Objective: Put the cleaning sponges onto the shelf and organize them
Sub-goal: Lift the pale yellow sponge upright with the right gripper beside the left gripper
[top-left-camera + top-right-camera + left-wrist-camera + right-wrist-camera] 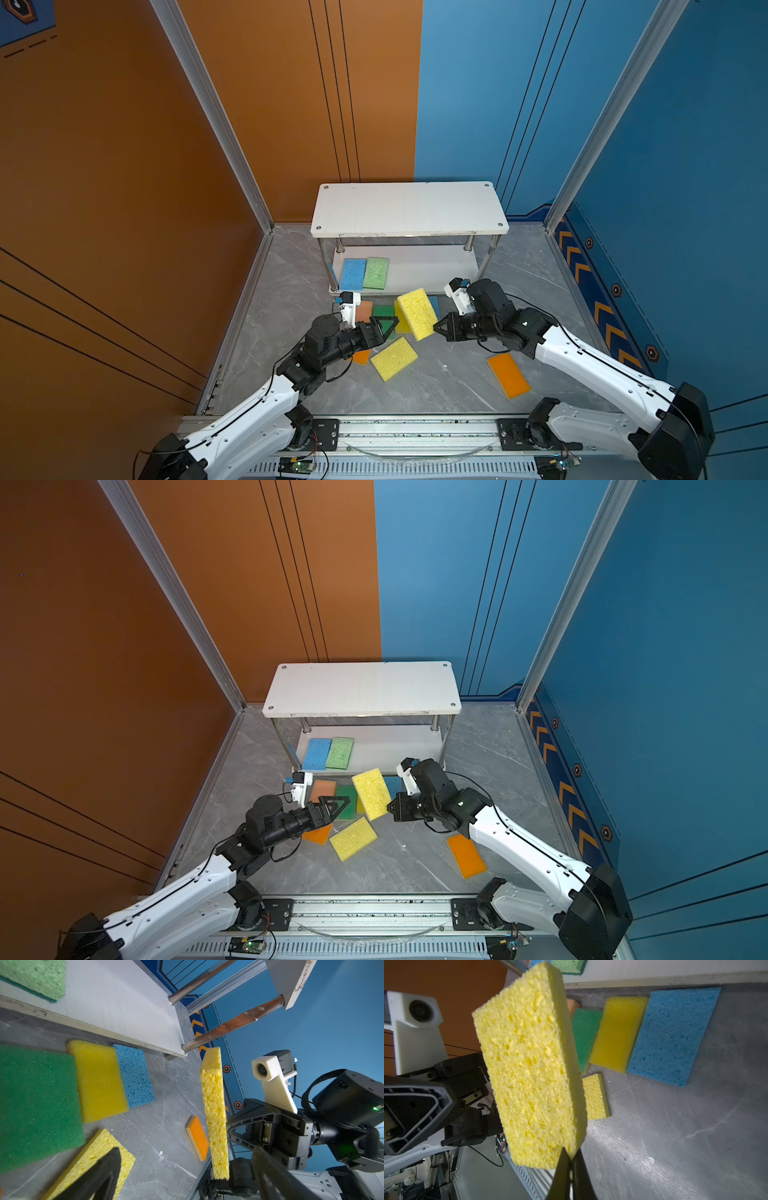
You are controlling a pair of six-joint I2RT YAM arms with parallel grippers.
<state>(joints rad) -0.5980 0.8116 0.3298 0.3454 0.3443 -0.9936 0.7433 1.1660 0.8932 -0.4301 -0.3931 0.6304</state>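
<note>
Two sponges (353, 274) on shelf (411, 208), one yellow sponge (417, 313) held, seven on floor (440, 374).

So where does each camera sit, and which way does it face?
Both top views: high above the front rail, looking down on the shelf; both arms show.
Left wrist: on the left arm, facing the right arm past the open left end effector.
Right wrist: behind the right end effector, shut on the yellow sponge, facing the left arm.
Shared: both wrist views show the floor's blue sponge.
</note>
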